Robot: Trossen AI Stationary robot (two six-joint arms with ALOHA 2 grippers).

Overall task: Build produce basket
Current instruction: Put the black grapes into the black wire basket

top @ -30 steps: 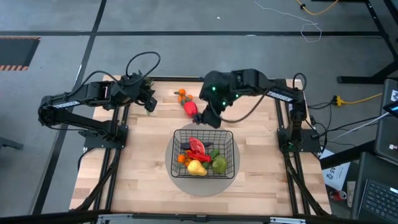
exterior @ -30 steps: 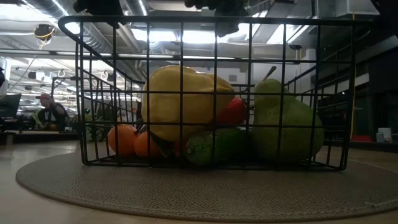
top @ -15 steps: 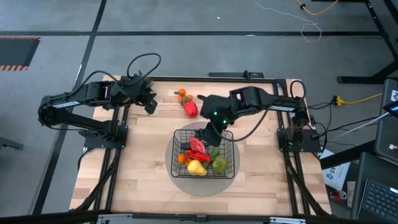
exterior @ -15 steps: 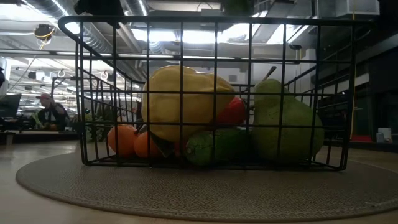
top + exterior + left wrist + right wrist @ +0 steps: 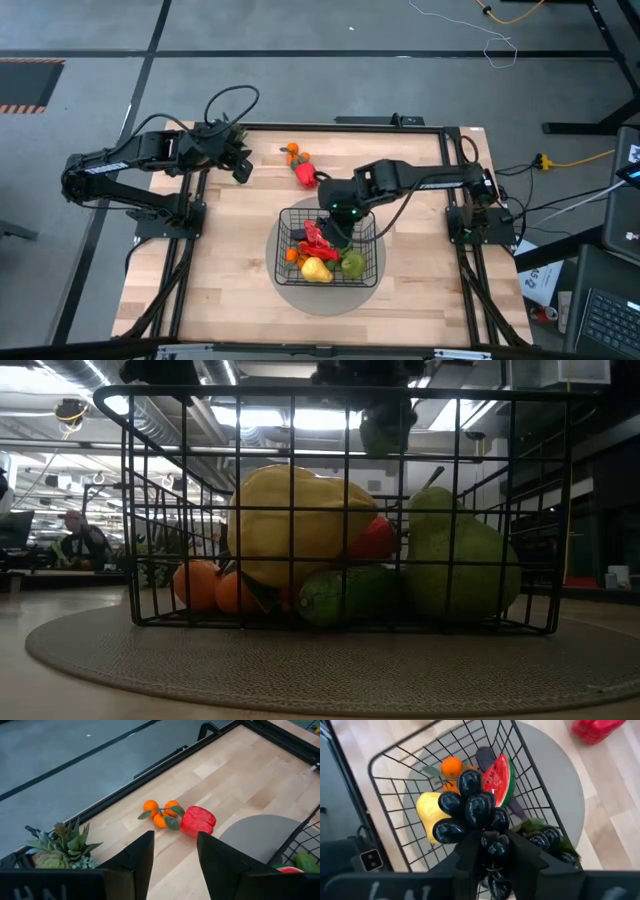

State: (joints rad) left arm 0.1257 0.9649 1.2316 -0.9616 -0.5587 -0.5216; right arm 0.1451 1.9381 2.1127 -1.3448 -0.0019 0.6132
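1. High view: right gripper (image 5: 338, 222) hangs over the far half of the basket (image 5: 372, 262), arm reaching in from the table's right side.
2. Right wrist view: fingers (image 5: 470, 851) stand narrow with a bunch of dark grapes (image 5: 472, 810) between them; the stem end sits in the gap, the berries hang forward over the basket interior. Grip looks loose; cannot tell whether the pads still press the bunch.
3. Basket sits on a grey round mat (image 5: 290, 291), near the table's middle. Inside: watermelon slice (image 5: 498, 779), yellow pear-shaped fruit (image 5: 295, 520), green pear (image 5: 462, 560), oranges (image 5: 205, 585), a green cucumber end (image 5: 340, 595) low between the yellow fruit and the pear.
4. Low view: a dark rounded shape (image 5: 385, 425) shows at the basket's top rim, above the green pear; too dark to name.
5. Left gripper (image 5: 172, 852) waits at the table's far left corner, jaws apart with nothing between them.
6. Left wrist view: red pepper (image 5: 198, 820) and a cluster of small oranges with leaves (image 5: 162, 813) lie touching on the bare wood, outside the basket, just beyond the mat's edge. A leafy green sprig (image 5: 62, 845) lies near the table's edge.
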